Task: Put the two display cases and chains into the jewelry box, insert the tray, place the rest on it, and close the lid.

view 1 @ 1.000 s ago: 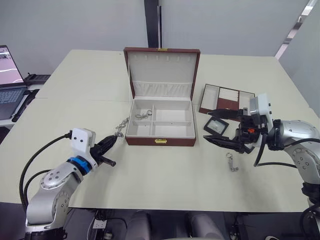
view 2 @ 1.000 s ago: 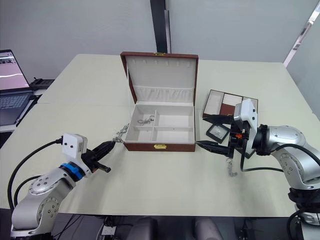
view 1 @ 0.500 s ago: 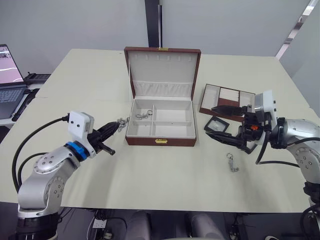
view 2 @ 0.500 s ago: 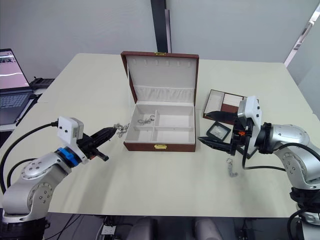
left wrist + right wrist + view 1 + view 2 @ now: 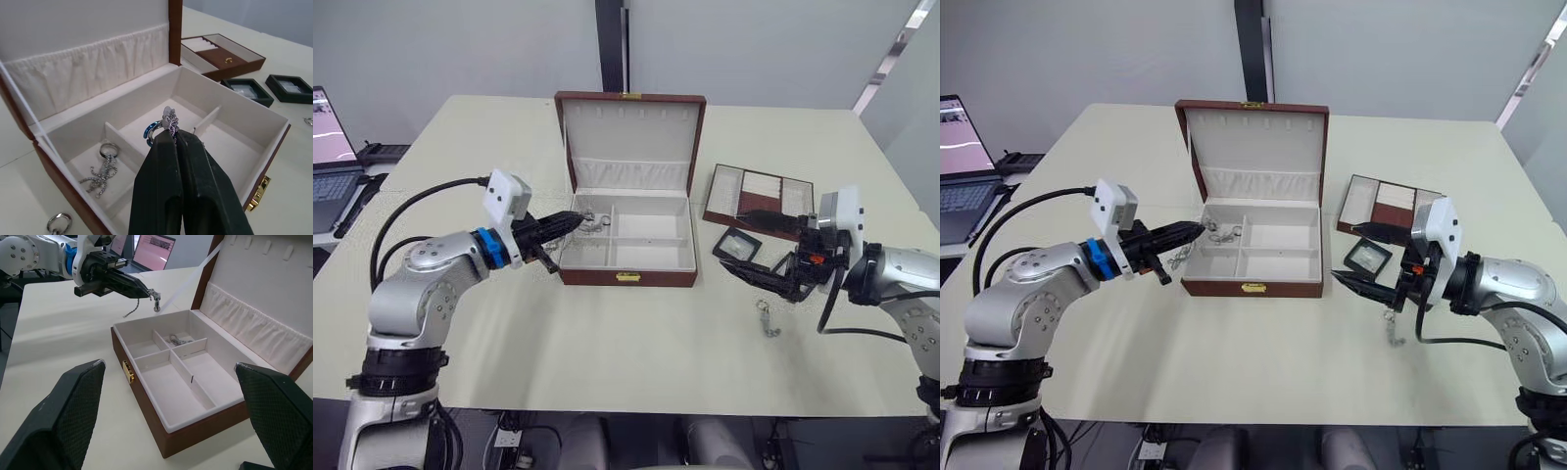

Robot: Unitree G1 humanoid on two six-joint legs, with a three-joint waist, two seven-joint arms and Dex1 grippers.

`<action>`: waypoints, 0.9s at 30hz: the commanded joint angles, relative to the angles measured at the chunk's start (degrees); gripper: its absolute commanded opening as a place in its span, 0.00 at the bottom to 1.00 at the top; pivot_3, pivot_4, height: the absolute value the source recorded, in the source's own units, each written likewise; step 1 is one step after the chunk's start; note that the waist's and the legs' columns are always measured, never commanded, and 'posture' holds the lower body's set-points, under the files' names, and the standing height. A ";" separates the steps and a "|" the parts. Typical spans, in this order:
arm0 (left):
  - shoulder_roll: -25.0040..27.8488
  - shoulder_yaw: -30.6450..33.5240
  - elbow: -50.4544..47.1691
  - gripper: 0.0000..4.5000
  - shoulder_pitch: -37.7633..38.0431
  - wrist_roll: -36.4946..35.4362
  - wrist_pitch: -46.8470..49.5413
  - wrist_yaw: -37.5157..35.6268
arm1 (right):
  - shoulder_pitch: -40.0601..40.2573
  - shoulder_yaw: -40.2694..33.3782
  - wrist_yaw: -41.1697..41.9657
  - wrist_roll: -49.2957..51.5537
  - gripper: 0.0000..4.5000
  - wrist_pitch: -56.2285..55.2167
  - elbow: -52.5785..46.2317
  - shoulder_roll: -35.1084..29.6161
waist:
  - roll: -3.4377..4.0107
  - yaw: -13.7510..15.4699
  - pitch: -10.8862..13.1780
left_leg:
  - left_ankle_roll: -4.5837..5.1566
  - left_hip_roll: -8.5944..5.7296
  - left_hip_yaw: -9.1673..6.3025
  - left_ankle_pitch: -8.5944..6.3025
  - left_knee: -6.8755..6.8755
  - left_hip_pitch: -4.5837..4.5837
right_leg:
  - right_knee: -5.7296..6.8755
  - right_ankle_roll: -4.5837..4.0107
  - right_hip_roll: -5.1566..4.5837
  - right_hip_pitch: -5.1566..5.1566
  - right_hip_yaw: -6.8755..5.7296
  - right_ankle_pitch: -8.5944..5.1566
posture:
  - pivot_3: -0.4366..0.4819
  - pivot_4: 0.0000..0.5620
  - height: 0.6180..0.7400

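The jewelry box (image 5: pixel 626 278) stands open mid-table, its lid (image 5: pixel 629 132) upright. My left gripper (image 5: pixel 572 222) is shut on a silver chain (image 5: pixel 168 120), held over the box's rear left compartment with one end dangling outside the left wall. Another chain (image 5: pixel 101 171) lies in that compartment. My right gripper (image 5: pixel 1346 252) hovers open to the right of the box, by a display case (image 5: pixel 736 244). Two display cases (image 5: pixel 247 91) (image 5: pixel 292 88) lie side by side in the left wrist view. One more chain (image 5: pixel 766 318) lies on the table near the right gripper. The tray (image 5: pixel 744 186) sits behind the cases.
A laptop (image 5: pixel 328 127) sits on a side table at far left. A black pillar (image 5: pixel 612 44) rises behind the table (image 5: pixel 636 352).
My left arm has lifted and swung right, carrying the chain from the table beside the box to above its rear left compartment. The right gripper drew back slightly, still open.
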 commanded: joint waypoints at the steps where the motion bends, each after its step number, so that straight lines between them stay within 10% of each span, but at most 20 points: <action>1: 1.15 -1.28 1.26 0.00 -1.67 1.28 -1.02 -2.87 | 1.23 -3.25 -1.23 1.79 1.00 0.43 -3.55 -1.05 | 0.00 -0.09 0.00 | 0.00 0.00 0.00 0.00 0.00 0.00 | 0.00 0.00 0.00 -0.01 0.01 0.00 | 0.48 0.27 1.00; 27: 1.84 0.58 -2.90 0.05 2.13 2.19 1.46 -0.70 | 1.60 -3.53 -1.48 1.88 1.00 0.23 -3.00 -2.10 | 0.00 -0.10 0.01 | 0.01 0.01 -0.01 0.00 0.01 -0.01 | 0.01 0.00 0.00 0.00 0.01 0.00 | 0.48 0.27 1.00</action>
